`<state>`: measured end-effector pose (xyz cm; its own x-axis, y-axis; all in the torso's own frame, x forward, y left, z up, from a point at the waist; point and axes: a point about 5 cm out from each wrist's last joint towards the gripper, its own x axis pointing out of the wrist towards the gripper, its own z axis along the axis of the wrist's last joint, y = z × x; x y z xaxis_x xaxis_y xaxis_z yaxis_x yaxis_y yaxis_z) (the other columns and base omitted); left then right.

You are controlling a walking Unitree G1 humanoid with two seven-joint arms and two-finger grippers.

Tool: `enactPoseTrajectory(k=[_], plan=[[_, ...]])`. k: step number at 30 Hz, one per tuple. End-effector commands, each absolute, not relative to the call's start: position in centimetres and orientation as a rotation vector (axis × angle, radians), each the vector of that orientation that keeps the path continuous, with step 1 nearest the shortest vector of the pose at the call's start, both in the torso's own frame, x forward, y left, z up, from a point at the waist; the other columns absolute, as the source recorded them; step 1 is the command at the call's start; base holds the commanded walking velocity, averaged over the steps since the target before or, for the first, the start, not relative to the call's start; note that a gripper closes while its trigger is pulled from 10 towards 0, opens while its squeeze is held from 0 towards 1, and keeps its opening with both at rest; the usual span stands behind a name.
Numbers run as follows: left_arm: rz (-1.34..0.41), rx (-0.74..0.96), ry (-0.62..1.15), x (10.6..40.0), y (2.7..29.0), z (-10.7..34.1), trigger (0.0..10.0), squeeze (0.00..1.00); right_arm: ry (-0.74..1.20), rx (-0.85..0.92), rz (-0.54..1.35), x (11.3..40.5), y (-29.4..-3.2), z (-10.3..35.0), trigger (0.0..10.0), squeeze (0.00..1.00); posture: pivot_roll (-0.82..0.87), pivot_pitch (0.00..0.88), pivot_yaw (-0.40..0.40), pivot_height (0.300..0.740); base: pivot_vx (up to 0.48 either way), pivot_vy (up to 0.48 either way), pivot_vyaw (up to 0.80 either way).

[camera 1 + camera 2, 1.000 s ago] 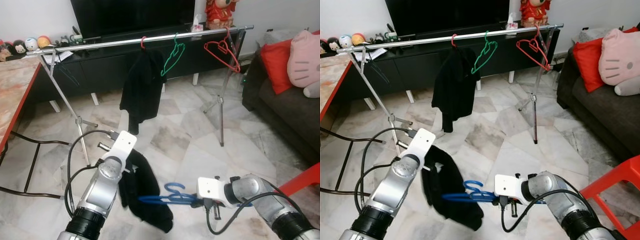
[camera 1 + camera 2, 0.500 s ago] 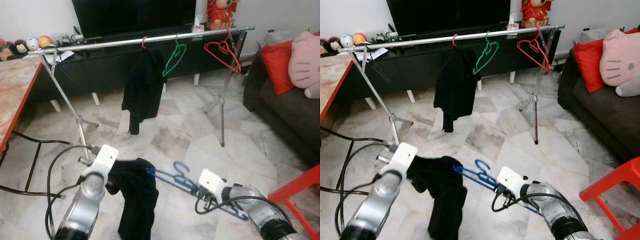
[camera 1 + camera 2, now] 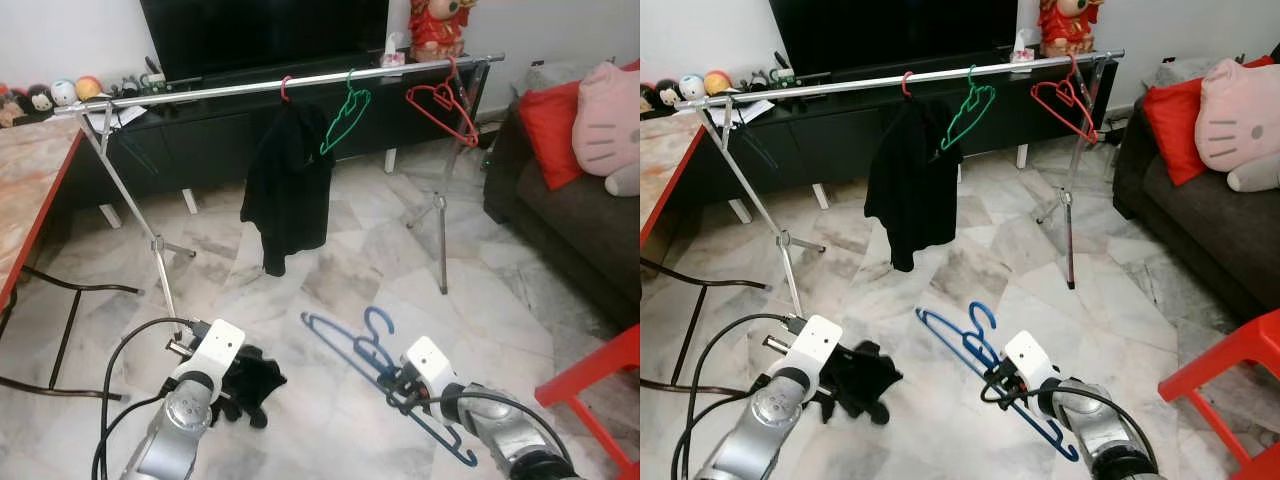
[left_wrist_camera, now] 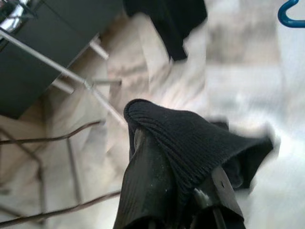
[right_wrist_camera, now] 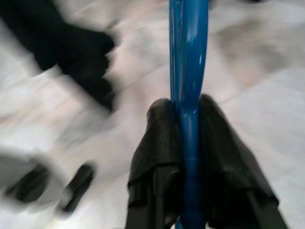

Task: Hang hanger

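The blue hanger (image 3: 385,375) is pinched tight near its middle by the right end effector (image 5: 188,138), low over the floor (image 3: 330,270) — hook up, likely so it can be lifted onto the rail (image 3: 300,80). A black cloth (image 4: 190,143) is gripped by the closed left end effector (image 3: 225,385), bunched up, maybe to be put on the hanger. On the rail hang a black top (image 3: 290,185), a green hanger (image 3: 345,112) and a red hanger (image 3: 445,105) (with free rail between them). The floor is marble tile; a sofa (image 3: 570,205) stands to the right.

Marble floor (image 3: 350,270); black TV cabinet (image 3: 230,130) at wall, dark sofa (image 3: 580,230) right
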<state>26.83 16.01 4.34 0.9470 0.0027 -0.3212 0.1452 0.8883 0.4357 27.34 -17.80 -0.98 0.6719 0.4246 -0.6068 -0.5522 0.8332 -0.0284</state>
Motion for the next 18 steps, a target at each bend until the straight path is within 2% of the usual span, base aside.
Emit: enactPoseTrajectory(k=[1,3,4,5,8,11,18], plan=[[-0.032,0.432,0.259,26.7,16.4,4.7,10.0,0.0,0.614,-0.201,0.431,27.7,-18.4,-1.0,10.0,0.0,-0.15,0.0,0.072,0.74,0.0,0.0,0.0],[-0.018,0.345,0.203,26.3,16.3,5.1,10.0,0.0,0.632,-0.153,0.278,27.1,-19.0,-1.9,10.0,0.0,-0.15,0.0,0.073,0.74,0.0,0.0,0.0],[-0.018,0.345,0.203,26.3,16.3,5.1,10.0,0.0,0.632,-0.153,0.278,27.1,-19.0,-1.9,10.0,0.0,-0.15,0.0,0.073,0.74,0.0,0.0,0.0],[0.003,0.279,0.15,25.9,16.3,5.8,10.0,0.0,0.666,-0.087,0.158,26.1,-19.6,-2.9,10.0,0.0,-0.15,0.0,0.075,0.74,0.0,0.0,0.0],[0.028,0.24,0.06,25.8,16.4,7.3,10.0,0.0,0.732,-0.052,0.033,24.2,-20.2,-4.4,10.0,0.0,-0.14,0.0,0.076,0.74,0.0,0.0,0.0],[0.042,0.212,0.019,25.7,16.5,8.0,10.0,0.0,0.779,-0.018,-0.034,22.6,-20.3,-5.6,10.0,0.0,-0.15,0.0,0.079,0.74,0.0,0.0,0.0],[0.072,0.159,-0.013,24.7,16.7,7.7,10.0,0.0,0.856,-0.063,-0.038,19.8,-19.7,-7.3,10.0,0.0,-0.14,0.0,0.08,0.74,0.0,0.0,0.0]])
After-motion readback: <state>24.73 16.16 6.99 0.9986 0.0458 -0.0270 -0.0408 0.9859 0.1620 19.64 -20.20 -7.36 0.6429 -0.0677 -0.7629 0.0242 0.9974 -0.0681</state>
